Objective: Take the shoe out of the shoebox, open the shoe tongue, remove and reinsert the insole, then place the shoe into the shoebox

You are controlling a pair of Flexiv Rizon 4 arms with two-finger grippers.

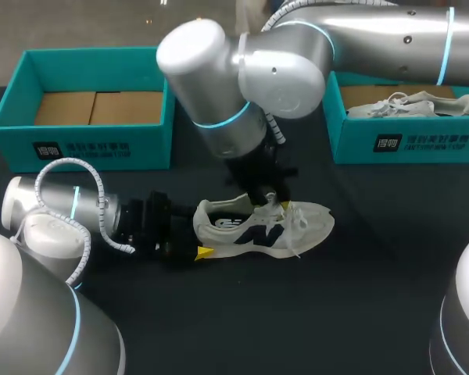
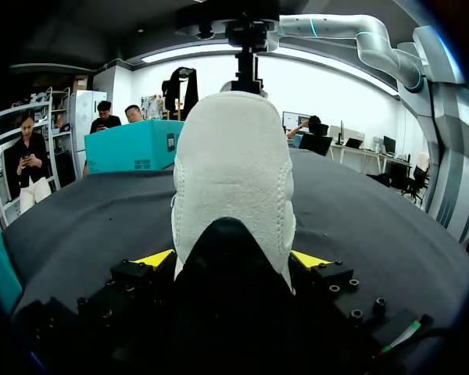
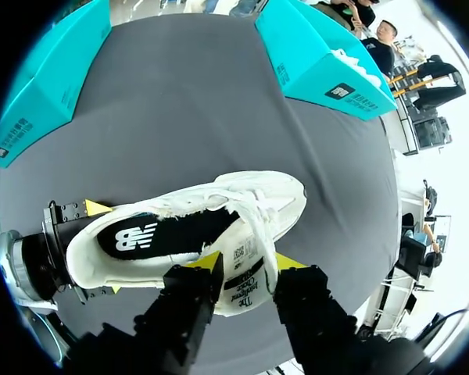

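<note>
Two shoeboxes [image 1: 86,148] [image 1: 410,144], two shoes [image 1: 258,230] [image 1: 410,105] (one boxed); left tool [image 2: 233,259] grips shoe [image 2: 233,156]; right tool [image 3: 248,262] pinches tongue [image 3: 246,283].

Bare table [image 1: 391,258] beyond the shoe [image 1: 259,229]

The white mesh-cloth shoe [image 1: 301,223] looks matt and rough, the teal cardboard shoebox [image 1: 16,148] smooth, the silver right arm [image 1: 375,39] glossy.

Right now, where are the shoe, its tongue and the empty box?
shoe [image 1: 254,232]: head view, on its side panel.
tongue [image 3: 246,273]: right wrist view, on its printed label.
empty box [image 1: 94,148]: head view, on its front wall.
</note>
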